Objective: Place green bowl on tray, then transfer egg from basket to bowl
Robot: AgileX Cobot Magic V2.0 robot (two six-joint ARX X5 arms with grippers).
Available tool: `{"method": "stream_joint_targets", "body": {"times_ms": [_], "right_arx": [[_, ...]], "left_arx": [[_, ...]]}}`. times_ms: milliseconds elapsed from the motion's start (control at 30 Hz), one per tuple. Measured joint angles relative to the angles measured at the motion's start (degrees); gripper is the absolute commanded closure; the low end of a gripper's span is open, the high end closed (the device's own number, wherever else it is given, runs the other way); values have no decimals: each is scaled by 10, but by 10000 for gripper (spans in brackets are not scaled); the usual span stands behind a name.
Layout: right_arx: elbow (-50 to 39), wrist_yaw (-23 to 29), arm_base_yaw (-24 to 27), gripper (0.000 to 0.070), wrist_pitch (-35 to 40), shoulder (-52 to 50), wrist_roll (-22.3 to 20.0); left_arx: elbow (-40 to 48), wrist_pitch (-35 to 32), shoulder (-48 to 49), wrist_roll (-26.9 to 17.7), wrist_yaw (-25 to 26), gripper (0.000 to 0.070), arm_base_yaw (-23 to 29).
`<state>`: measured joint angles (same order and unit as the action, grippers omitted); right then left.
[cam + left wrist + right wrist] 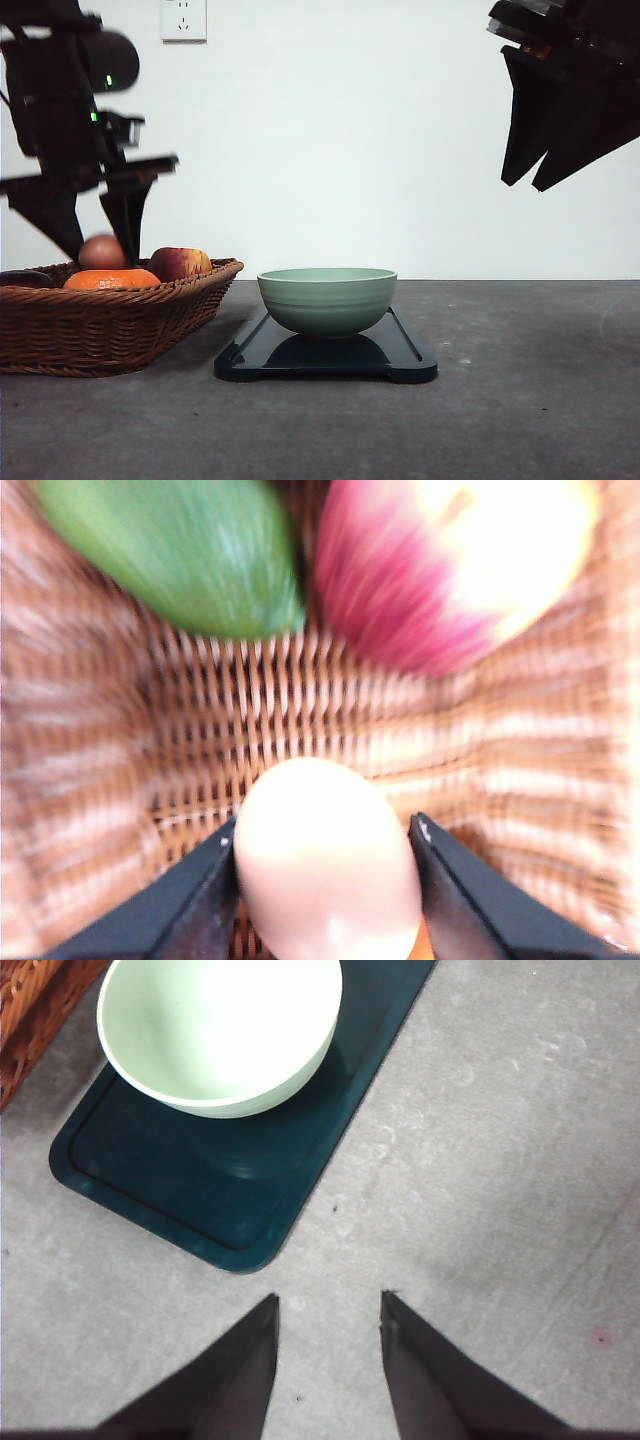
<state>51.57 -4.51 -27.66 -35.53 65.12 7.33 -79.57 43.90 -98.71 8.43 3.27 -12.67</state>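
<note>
- One egg (325, 865) sits pinched between the left end effector (92, 238) fingers over the basket (110, 320); likely light, brittle, slippery, so grip its sides gently.
- Green bowl (327, 298) rests on the tray (400, 362); right end effector (328, 1305) hangs parted, empty.

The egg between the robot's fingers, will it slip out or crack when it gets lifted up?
It might slip: the egg looks smooth and rounded, and the left gripper touches it just at its sides. It could crack if squeezed hard, since eggshell is probably thin. Dropped into the basket, it would likely roll toward the apple.
</note>
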Motion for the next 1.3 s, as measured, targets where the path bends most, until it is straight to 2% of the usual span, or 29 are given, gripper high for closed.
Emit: {"method": "stream_joint_targets", "body": {"times_ms": [133, 233, 367, 567, 700, 900, 1200, 1300], "right_arx": [[0, 0, 0, 502, 0, 0, 0], [0, 0, 0, 502, 0, 0, 0], [0, 0, 0, 502, 0, 0, 0], [0, 0, 0, 502, 0, 0, 0], [0, 0, 0, 502, 0, 0, 0], [0, 0, 0, 501, 0, 0, 0], [0, 0, 0, 501, -10, 0, 0], [0, 0, 0, 502, -11, 0, 0]], "left_arx": [[-12, 0, 27, 0, 10, 483, -5], [-31, -2, 32, 0, 40, 483, -17], [-39, -26, 32, 0, 77, 483, -44], [-39, -71, 32, 0, 83, 476, -101], [-39, -109, 32, 0, 72, 476, -135], [-39, -142, 20, -10, 21, 472, -177], [-39, -175, -58, -14, 14, 473, -212], [-39, -193, -80, -14, -3, 473, -220]]}}
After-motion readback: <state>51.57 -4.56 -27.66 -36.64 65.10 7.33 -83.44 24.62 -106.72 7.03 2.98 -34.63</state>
